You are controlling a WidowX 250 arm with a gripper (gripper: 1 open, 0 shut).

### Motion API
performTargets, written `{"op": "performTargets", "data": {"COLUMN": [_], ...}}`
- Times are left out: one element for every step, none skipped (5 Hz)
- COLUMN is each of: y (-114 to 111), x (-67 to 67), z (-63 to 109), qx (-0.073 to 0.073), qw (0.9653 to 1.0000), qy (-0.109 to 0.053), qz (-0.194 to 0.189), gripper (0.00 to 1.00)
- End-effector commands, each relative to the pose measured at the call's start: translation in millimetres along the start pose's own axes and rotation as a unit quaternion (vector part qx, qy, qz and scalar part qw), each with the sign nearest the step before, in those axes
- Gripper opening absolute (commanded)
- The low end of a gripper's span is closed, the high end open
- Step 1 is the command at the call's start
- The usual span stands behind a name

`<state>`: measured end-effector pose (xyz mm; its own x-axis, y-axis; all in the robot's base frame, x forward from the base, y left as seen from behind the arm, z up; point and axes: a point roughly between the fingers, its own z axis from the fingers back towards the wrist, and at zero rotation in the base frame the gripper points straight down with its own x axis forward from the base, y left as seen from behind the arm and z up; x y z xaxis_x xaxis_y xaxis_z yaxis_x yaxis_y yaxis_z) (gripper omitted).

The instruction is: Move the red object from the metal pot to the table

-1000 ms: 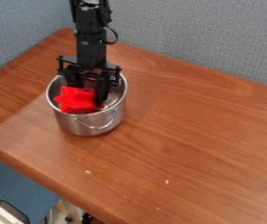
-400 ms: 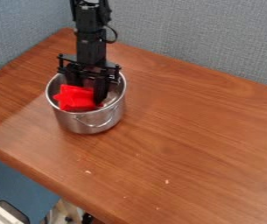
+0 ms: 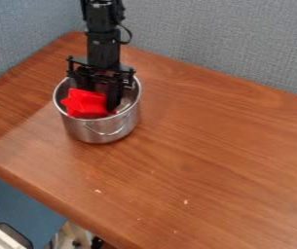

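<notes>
Centrally placed toward the desk's [image 3: 203,156] far left corner, the metal pot [image 3: 101,115] contains the red object [image 3: 86,102]. Pointing steeply downward, the end effector [image 3: 102,95] reaches inside the pot, its dark fingers partly parted and flanking the red object; whether they actually grip it cannot be told.

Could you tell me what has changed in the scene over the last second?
The metal pot has slid a little toward the back of the table, along with the hand reaching into it and the red object inside. The hand stayed down in the pot, pointing downward; the red object has not come out. Whether it is gripped is unclear.
</notes>
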<state>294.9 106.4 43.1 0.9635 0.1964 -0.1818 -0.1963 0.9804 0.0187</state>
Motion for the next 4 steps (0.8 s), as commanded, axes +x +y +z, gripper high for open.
{"op": "performTargets", "data": {"y": [2, -4, -10, -12], "x": [-2.3, -2.5, -2.8, -8.5], "z": [8.8, 21.5, 31.8, 47.0], "qx": [0.0, -0.002, -0.005, -0.007], "qw": [0.9996, 0.9985, 0.9971, 0.9956], "qy": [-0.018, -0.03, -0.039, -0.047], "qz": [-0.024, -0.045, -0.065, -0.081], "gripper": [0.0, 0.0, 0.0, 0.0]}}
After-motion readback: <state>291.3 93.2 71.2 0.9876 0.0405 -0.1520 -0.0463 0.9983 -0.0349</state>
